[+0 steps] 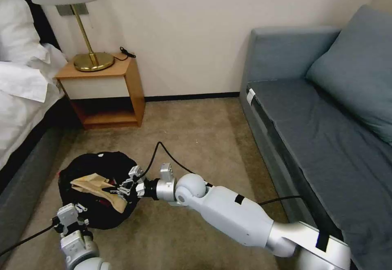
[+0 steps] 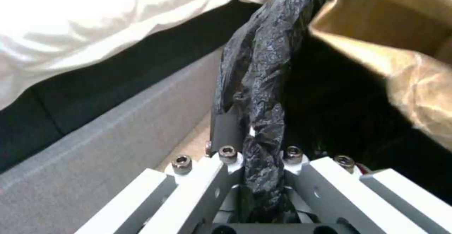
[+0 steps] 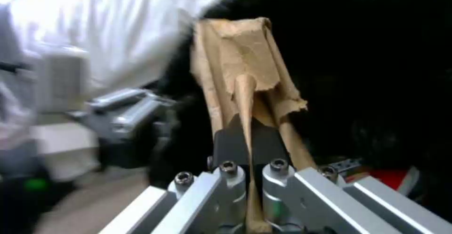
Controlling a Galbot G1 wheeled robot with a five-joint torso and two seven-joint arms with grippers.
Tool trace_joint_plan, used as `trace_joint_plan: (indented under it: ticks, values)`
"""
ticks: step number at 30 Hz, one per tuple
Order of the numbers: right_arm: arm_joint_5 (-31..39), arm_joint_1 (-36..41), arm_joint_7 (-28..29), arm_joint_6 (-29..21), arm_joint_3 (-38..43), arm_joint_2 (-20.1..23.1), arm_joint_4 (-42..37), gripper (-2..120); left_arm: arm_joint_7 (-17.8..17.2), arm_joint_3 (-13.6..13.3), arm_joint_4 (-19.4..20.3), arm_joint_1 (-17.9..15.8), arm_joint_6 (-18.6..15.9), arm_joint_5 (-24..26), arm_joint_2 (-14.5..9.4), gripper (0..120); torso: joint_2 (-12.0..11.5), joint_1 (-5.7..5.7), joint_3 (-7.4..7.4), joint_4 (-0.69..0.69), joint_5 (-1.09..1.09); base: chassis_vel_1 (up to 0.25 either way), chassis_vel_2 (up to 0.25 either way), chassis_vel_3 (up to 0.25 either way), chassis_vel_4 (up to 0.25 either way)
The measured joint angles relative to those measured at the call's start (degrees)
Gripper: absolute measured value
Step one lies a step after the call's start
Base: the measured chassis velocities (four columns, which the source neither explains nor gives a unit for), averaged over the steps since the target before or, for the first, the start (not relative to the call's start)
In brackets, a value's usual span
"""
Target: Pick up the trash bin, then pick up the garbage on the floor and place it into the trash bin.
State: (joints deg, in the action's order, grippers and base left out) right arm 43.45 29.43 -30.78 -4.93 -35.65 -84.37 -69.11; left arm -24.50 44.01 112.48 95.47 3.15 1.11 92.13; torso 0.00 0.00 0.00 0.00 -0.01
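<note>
The trash bin, lined with a crinkly black bag, is on the carpet beside the bed. My left gripper is at its near rim, shut on the bunched bag and rim. My right gripper reaches over the bin's opening, shut on a crumpled tan paper, one piece of the garbage. In the right wrist view the paper stands up from between the fingers against the dark bin interior. A red-and-white wrapper lies inside the bin. The tan paper also looms over the bin in the left wrist view.
A wooden nightstand with a brass lamp stands at the wall. The bed runs along the left and a blue-grey sofa along the right. A black cable arcs over the open carpet between them.
</note>
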Motion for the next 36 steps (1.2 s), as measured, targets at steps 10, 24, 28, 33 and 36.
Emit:
trace_joint_plan:
  ticks: [10,24,28,33,36]
  values:
    - [-2.84,-3.61,1.07,2.88,-0.05,-4.69,9.44,0,0.01,-1.19,0.59,0.59,0.10,-1.26,0.00,3,0.00,0.00,0.00,0.00,0.01,0.000,0.000,0.000,0.000]
    - [-8.17,-4.98,0.56,5.64,-1.21,-7.74,14.90,25,0.00,-1.70,0.25,0.19,0.16,-1.57,0.00,3,0.00,0.00,0.00,0.00,0.00,0.000,0.000,0.000,0.000]
    - [-8.21,-4.82,0.00,5.78,-0.44,-7.49,13.77,39,-0.03,-1.28,-0.49,-0.15,0.25,-1.56,0.00,3,0.00,0.00,0.00,0.01,0.01,0.000,0.000,0.000,0.000]
    - [-8.18,-4.62,-0.77,5.69,0.62,-5.16,10.36,57,-0.38,-0.36,-2.26,-0.68,0.71,-1.23,0.00,3,0.00,0.00,0.00,0.01,0.01,0.000,0.000,0.000,0.000]
    - [-8.50,-3.69,-1.35,5.65,2.61,-1.94,6.24,69,-0.72,-0.12,-2.03,-0.90,0.55,0.96,0.00,3,0.00,0.00,0.00,0.01,0.01,0.000,0.000,0.000,0.000]
